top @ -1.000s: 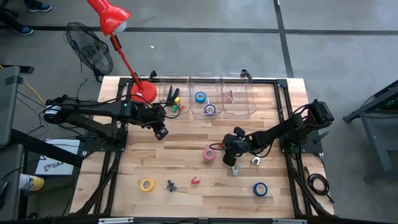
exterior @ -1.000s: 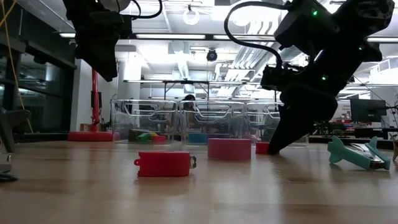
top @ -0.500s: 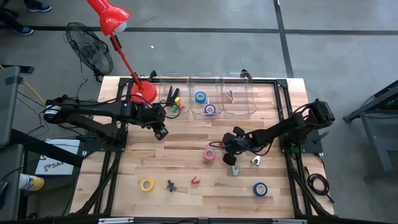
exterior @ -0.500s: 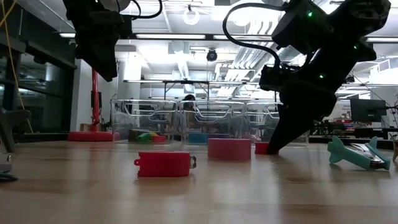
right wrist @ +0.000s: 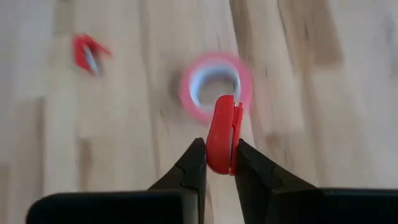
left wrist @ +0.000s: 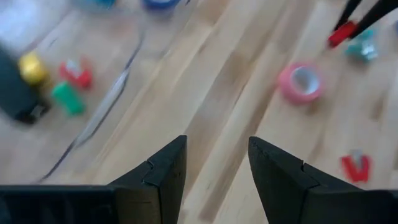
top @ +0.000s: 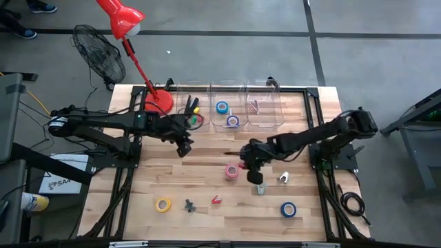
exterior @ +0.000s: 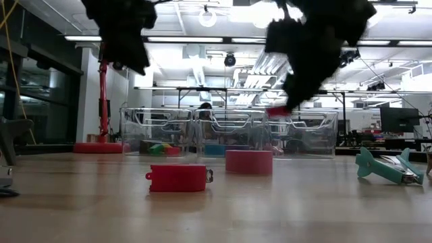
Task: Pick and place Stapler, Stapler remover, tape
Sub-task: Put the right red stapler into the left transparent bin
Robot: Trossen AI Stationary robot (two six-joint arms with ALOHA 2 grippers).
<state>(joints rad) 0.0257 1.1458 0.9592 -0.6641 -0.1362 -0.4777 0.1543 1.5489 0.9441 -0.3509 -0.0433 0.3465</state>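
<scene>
on the near part of the table lie one yellow tape [top: 162, 204], one blue tape [top: 288, 209] and one red staple remover [top: 216, 200]. mid-table, the right gripper [top: 245, 165] pinches a second red remover [right wrist: 222, 133] above the pink tape [top: 232, 171]. farther back, the left gripper [top: 184, 146] hangs with fingers apart over bare wood.

Wooden table [top: 207, 162]. Pink tape [top: 232, 171] near centre; beyond it three clear bins [top: 232, 105]; nearer than it yellow tape [top: 162, 204], blue tape [top: 288, 209], red remover [top: 216, 200].
</scene>
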